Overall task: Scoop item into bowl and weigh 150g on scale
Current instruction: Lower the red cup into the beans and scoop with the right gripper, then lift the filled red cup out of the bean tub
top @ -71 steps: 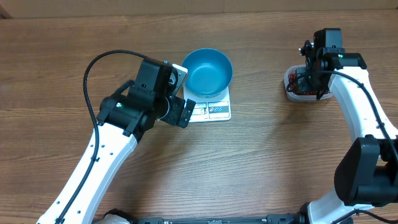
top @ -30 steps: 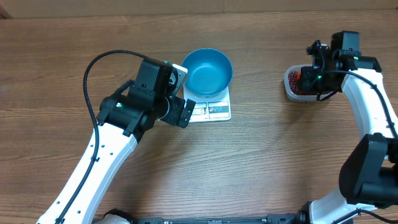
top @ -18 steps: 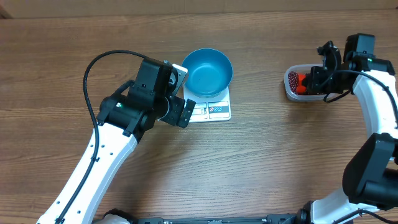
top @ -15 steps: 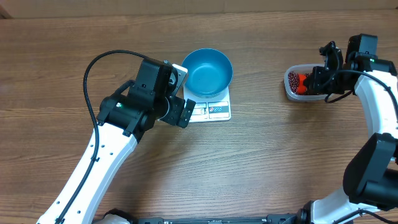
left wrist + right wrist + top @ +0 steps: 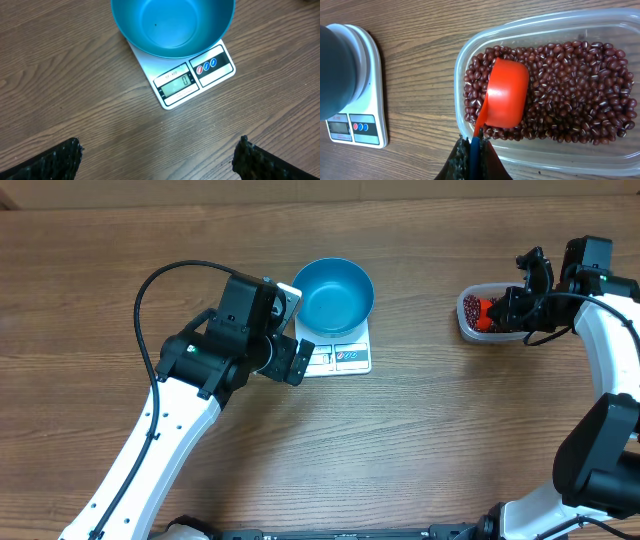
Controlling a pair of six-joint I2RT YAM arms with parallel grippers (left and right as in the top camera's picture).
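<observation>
- Overhead: the round deep blue bowl (image 5: 334, 292) stands on the small flat white scale (image 5: 345, 358); a clear plastic tub (image 5: 468, 330) is well apart at the right.
- Left wrist: the left gripper (image 5: 157, 150) has its jaws wide apart, empty.
- Right wrist: the right gripper (image 5: 472, 150) clamps an orange plastic scoop (image 5: 506, 92), seemingly mouth-down on the dark red-brown beans (image 5: 570, 90) in the tub.

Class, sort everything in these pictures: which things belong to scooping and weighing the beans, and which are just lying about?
Belong to the job: beans; clear tub holding them; orange scoop in the right gripper; blue bowl; white scale under it.
Just there: wooden table; left arm's black cable.
</observation>
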